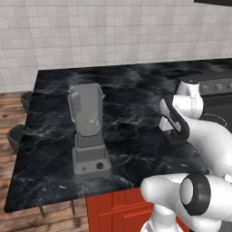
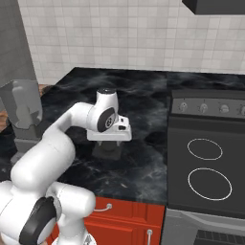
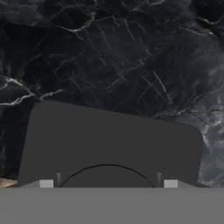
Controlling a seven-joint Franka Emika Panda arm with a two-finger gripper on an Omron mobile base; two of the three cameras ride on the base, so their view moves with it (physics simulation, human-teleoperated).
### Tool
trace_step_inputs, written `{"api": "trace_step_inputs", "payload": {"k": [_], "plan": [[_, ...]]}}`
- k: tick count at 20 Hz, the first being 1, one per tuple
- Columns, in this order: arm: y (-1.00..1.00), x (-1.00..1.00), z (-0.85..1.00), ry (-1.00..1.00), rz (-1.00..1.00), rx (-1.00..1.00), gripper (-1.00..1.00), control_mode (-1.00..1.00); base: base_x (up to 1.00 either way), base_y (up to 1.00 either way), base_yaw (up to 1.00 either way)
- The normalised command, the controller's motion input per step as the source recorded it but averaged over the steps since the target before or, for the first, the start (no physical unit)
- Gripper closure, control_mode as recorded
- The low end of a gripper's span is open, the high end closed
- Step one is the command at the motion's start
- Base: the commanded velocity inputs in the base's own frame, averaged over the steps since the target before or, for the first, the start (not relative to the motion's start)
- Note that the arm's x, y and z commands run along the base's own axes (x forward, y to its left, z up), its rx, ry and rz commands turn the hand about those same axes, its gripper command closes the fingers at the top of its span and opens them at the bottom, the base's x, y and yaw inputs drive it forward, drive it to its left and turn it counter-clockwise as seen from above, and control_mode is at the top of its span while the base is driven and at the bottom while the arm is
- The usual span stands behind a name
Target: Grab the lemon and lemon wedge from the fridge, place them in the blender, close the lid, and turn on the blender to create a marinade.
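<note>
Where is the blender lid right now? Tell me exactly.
The lid lies flat on the black marble counter, directly under the gripper, to the right of the blender and left of the stove, seen from the base.

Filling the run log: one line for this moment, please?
stage: lid pickup | pincer: down over lid, grip unconfirmed | lid: flat on counter | blender: jug uncovered

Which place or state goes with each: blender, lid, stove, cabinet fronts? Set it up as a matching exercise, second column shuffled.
1 blender
2 lid
3 stove
4 cabinet fronts

A red, below the counter
B lying flat on the counter, apart from the blender
C upright, open-topped
D right of the counter, two ring burners

Pairs: 1-C, 2-B, 3-D, 4-A
</note>
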Motion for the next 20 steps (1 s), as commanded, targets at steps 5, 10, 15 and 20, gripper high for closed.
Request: {"api": "trace_step_inputs", "payload": {"k": [5,10,15,20], "plan": [[0.37,-0.08,1.0,-0.07,-0.03,0.0,1.0,-1.0,0.0,0.0,0.0],[0.34,-0.27,0.75,-0.07,-0.06,0.0,1.0,-1.0,0.0,0.0,0.0],[0.0,-0.59,0.21,-0.16,-0.04,0.04,1.0,-1.0,0.0,0.0,0.0],[0.42,-0.41,0.97,-0.23,-0.15,0.02,1.0,-1.0,0.0,0.0,0.0]]}}
